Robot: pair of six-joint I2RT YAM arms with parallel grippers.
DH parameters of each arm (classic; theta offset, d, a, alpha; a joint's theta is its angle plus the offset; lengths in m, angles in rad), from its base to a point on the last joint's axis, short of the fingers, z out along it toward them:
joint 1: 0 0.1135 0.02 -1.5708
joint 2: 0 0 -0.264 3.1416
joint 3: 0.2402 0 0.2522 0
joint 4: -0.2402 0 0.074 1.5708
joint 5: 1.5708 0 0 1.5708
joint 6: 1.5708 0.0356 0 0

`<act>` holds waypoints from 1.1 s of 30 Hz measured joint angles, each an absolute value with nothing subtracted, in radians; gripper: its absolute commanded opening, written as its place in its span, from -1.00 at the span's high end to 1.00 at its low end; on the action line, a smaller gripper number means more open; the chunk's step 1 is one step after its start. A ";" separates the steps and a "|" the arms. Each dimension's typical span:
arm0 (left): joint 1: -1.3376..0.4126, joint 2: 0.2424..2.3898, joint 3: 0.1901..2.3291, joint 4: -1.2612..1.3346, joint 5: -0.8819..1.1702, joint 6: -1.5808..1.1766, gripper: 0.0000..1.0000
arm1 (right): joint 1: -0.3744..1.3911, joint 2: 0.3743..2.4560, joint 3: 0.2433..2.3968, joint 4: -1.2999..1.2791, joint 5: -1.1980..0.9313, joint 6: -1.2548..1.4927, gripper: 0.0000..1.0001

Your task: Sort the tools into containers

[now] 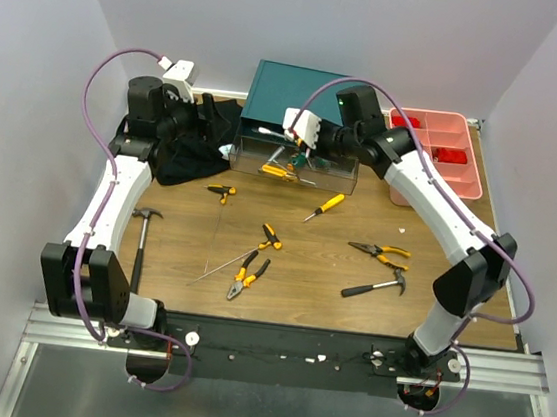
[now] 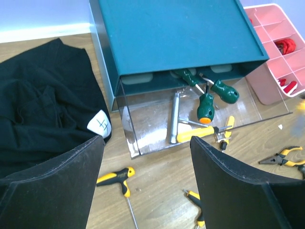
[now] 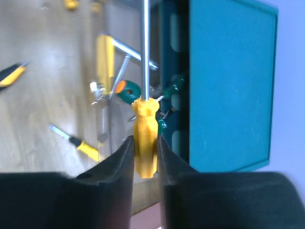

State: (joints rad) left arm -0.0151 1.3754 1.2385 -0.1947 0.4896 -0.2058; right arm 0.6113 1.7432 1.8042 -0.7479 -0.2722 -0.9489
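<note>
My right gripper (image 3: 144, 140) is shut on the yellow handle of a screwdriver (image 3: 145, 129) and holds it over the clear drawer (image 1: 334, 180) pulled out of the teal cabinet (image 1: 297, 90); it also shows in the top view (image 1: 299, 153). The drawer (image 2: 143, 119) holds green-handled screwdrivers (image 2: 207, 104), a yellow-handled one (image 2: 198, 134) and a steel tool. My left gripper (image 2: 147, 140) is open and empty above the table by the black cloth (image 2: 43, 105). A yellow-black T-handle driver (image 2: 116, 176) lies below it.
The pink tray (image 1: 436, 151) stands at the back right. A yellow screwdriver (image 1: 325, 206), two pliers (image 1: 271, 236) (image 1: 246, 275) (image 1: 379, 252), two hammers (image 1: 375, 285) (image 1: 141, 238) and a thin rod (image 1: 219, 268) lie on the wooden table.
</note>
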 measured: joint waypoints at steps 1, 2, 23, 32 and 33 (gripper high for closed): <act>-0.015 1.383 1.247 -0.190 0.491 -0.208 -0.67 | 0.611 1.757 1.805 -0.724 -0.254 -0.947 -0.04; -0.015 1.389 1.252 -0.188 0.491 -0.209 -0.67 | 0.609 1.776 1.802 -0.694 -0.232 -0.948 -0.08; 0.051 1.357 1.275 -0.226 0.472 -0.181 -0.71 | 0.608 1.774 1.792 -1.072 -0.614 -1.347 -0.14; 0.097 1.005 1.053 -0.238 0.456 -0.146 -0.79 | 0.718 1.864 1.688 -1.196 -0.492 -1.504 -0.11; 0.098 0.961 1.036 -0.240 0.455 -0.144 -0.80 | 0.736 1.864 1.678 -1.196 -0.468 -1.505 -0.02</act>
State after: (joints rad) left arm 0.0982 0.9607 1.0359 -0.2398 0.4553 -0.1444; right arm 0.7364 1.8637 1.6779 -1.1965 -0.4679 -1.5047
